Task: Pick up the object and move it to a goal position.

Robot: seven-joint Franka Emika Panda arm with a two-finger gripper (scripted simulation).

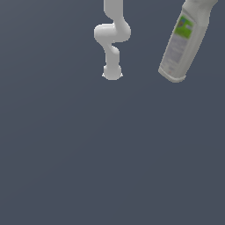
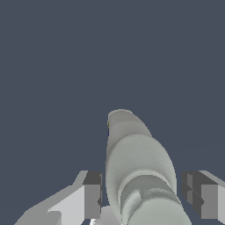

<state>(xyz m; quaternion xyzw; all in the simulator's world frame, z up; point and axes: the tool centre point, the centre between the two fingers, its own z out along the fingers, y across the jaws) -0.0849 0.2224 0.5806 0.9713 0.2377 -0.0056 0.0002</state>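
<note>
In the wrist view the jaws (image 2: 143,193) are seen astride the bottle (image 2: 138,171). One finger (image 2: 92,195) lies close against the bottle's side. The other finger (image 2: 197,193) shows a small gap of dark ground beside it, so whether the jaws are clamped on the bottle cannot be told for certain.

In the exterior view the bottle (image 1: 181,46) is found near the exterior view's upper right corner, tilted, flat base low and neck running up out of frame. Nothing is seen beneath it but plain dark ground, and no shadow is shown, so it is judged to be lifted clear, though contact with the ground cannot be ruled out.

The carrying step is judged to be in hand. No goal marker is shown, so the direction of the next move cannot be read; a steady hold will be called for.

The arm's base (image 1: 112,72) stands well apart, towards the exterior view's left. No table edge is seen, and open room lies on every side.
</note>
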